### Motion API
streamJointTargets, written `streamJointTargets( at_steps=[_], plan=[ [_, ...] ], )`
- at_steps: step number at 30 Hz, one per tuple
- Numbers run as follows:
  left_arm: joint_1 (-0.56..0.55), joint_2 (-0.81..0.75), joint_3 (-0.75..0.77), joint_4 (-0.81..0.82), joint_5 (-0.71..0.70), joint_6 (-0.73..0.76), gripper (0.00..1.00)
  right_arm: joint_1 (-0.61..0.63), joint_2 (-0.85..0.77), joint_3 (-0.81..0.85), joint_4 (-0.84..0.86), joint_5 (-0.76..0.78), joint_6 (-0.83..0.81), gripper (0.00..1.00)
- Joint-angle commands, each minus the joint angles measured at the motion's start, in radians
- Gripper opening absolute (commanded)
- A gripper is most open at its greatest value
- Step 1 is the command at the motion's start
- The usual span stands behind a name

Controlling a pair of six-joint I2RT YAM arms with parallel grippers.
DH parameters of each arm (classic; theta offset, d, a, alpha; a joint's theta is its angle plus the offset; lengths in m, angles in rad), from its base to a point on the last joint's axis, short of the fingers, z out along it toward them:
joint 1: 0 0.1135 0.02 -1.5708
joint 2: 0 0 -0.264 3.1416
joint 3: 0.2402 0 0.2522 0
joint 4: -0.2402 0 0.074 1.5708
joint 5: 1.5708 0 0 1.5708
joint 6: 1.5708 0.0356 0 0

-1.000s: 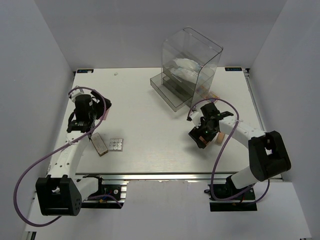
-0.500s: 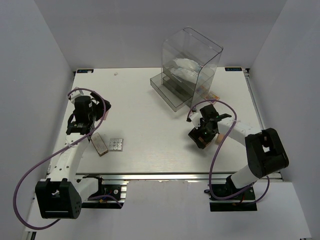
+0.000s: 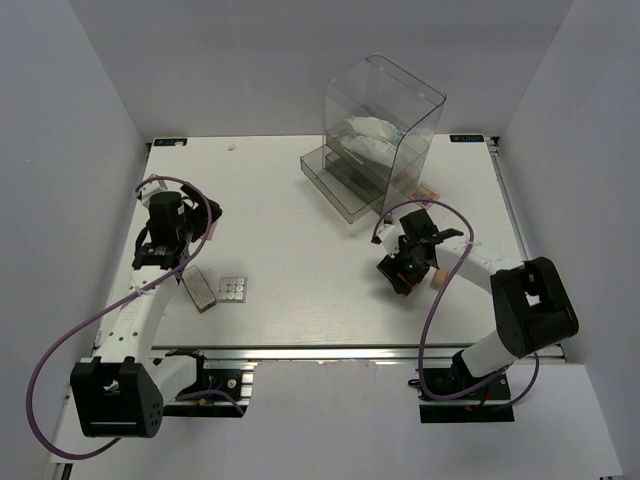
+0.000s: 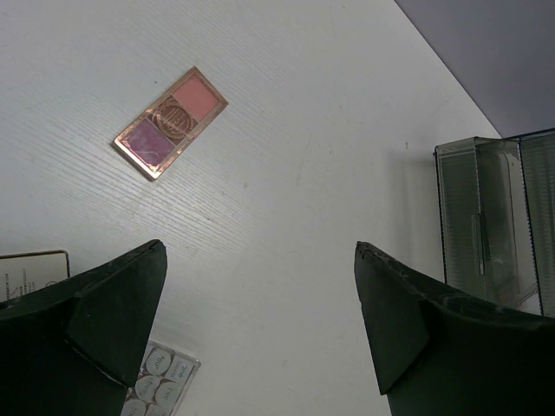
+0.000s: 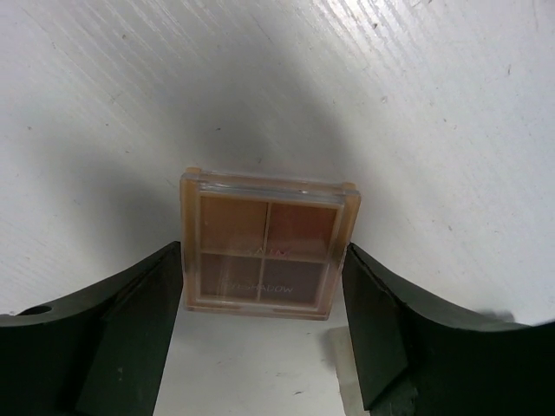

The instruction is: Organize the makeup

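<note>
A square peach eyeshadow palette [image 5: 267, 247] with four brown pans lies flat on the table. My right gripper [image 5: 264, 260] is down over it, and its dark fingers [image 5: 147, 303] press against the palette's left and right sides. In the top view the right gripper [image 3: 404, 274] hides that palette. My left gripper [image 4: 260, 251] hangs open above bare table with nothing between its fingers. Ahead of it lies a long pink-and-purple palette [image 4: 170, 123]. A white grid palette [image 4: 160, 381] shows by its left finger, and beside that palette [image 3: 233, 289] lies a tan box [image 3: 200, 290].
The tall clear organizer [image 3: 385, 125] stands at the back right, its grey drawers [image 3: 335, 180] pulled out toward the middle; its edge shows in the left wrist view [image 4: 490, 217]. A small peach item [image 3: 437, 280] sits just right of the right gripper.
The right gripper's jaws have narrowed onto the square palette and its wrist has shifted slightly. The left arm shifted a little at first, then held still, jaws unchanged.
</note>
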Motion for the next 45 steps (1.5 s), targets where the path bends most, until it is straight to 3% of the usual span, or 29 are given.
streamJointTargets(
  at_steps=[1, 2, 3, 5, 9, 12, 20, 31, 37, 40, 43, 45],
  plan=[
    [0.006, -0.017, -0.003, 0.000, -0.009, 0.010, 0.98, 0.003, -0.012, -0.051, -0.012, 0.010, -0.077, 0.26],
    [0.006, -0.016, -0.003, 0.000, -0.007, 0.010, 0.98, 0.003, -0.027, -0.049, -0.027, -0.019, -0.088, 0.20],
    [0.006, -0.016, -0.005, 0.001, -0.007, 0.011, 0.98, 0.003, -0.046, -0.043, -0.038, -0.039, -0.112, 0.08],
    [0.006, -0.011, -0.002, 0.006, -0.004, 0.011, 0.98, 0.004, -0.107, -0.009, -0.067, -0.137, -0.140, 0.00],
    [0.006, -0.005, 0.001, 0.015, -0.004, 0.021, 0.98, 0.041, -0.202, 0.102, -0.148, -0.293, -0.206, 0.00],
    [0.006, 0.001, 0.008, 0.018, -0.003, 0.025, 0.98, 0.105, -0.216, 0.222, -0.097, -0.317, -0.124, 0.00],
    [0.007, -0.011, 0.012, 0.011, -0.004, 0.034, 0.98, 0.161, 0.072, 0.668, -0.010, -0.076, 0.217, 0.00],
    [0.007, -0.045, 0.017, -0.025, -0.020, 0.053, 0.98, 0.205, 0.223, 0.724, 0.168, 0.229, 0.173, 0.00],
    [0.007, -0.045, 0.027, -0.034, -0.015, 0.061, 0.98, 0.205, 0.258, 0.686, 0.235, 0.294, 0.121, 0.12],
    [0.007, -0.045, 0.032, -0.037, -0.014, 0.061, 0.98, 0.207, 0.273, 0.672, 0.273, 0.308, 0.093, 0.23],
    [0.007, -0.046, 0.032, -0.042, -0.015, 0.064, 0.98, 0.207, 0.292, 0.655, 0.289, 0.314, 0.069, 0.39],
    [0.007, -0.045, 0.032, -0.045, -0.015, 0.071, 0.98, 0.207, 0.305, 0.653, 0.284, 0.308, 0.061, 0.55]
  ],
)
